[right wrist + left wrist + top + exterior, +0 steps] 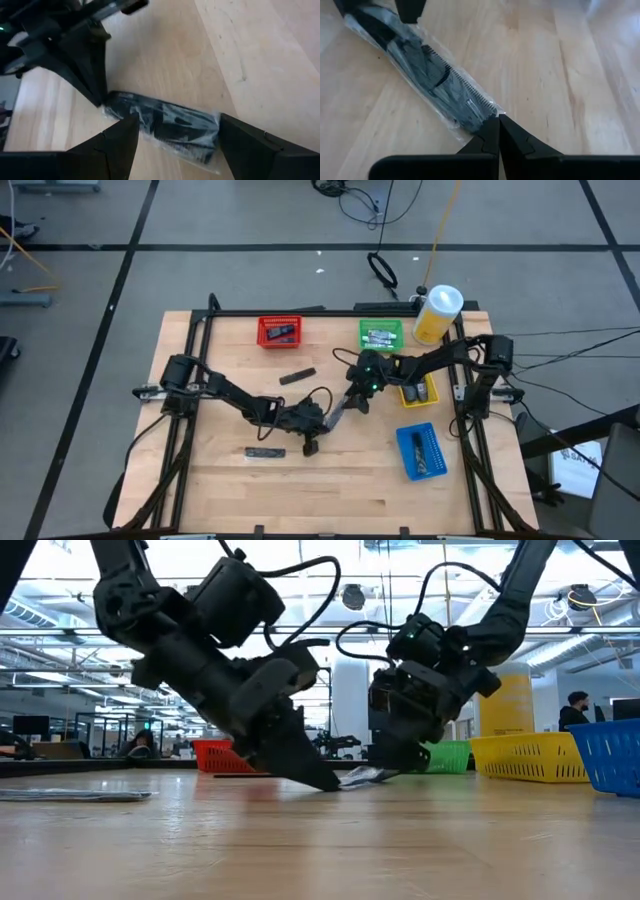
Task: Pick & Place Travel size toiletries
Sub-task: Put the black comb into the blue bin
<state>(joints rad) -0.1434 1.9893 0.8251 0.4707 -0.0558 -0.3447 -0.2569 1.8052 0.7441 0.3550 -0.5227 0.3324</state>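
Observation:
A black comb sealed in a clear wrap (432,82) lies flat on the wood near the table's middle (338,413). My left gripper (497,120) is shut, its tips at the packet's near-left end. My right gripper (172,137) is open and hangs over the packet's other half (165,122), one finger on each side; I cannot tell whether they touch it. Two more dark toiletries lie loose on the table: one (297,376) farther back, one (265,451) near the front left. My left gripper's shut fingertips (492,127) meet the end edge of the clear wrap (487,111), slanting down from the table's left, at a wide angle to the packet. In the low view the tips (325,783) rest on the table. Whether wrap is caught between them, I cannot tell.
Along the far edge stand a red bin (279,330) and a green bin (381,335), each with items inside, and a large yellow bottle with a white cap (437,313). A yellow bin (420,391) and a blue bin (422,451) stand to the right.

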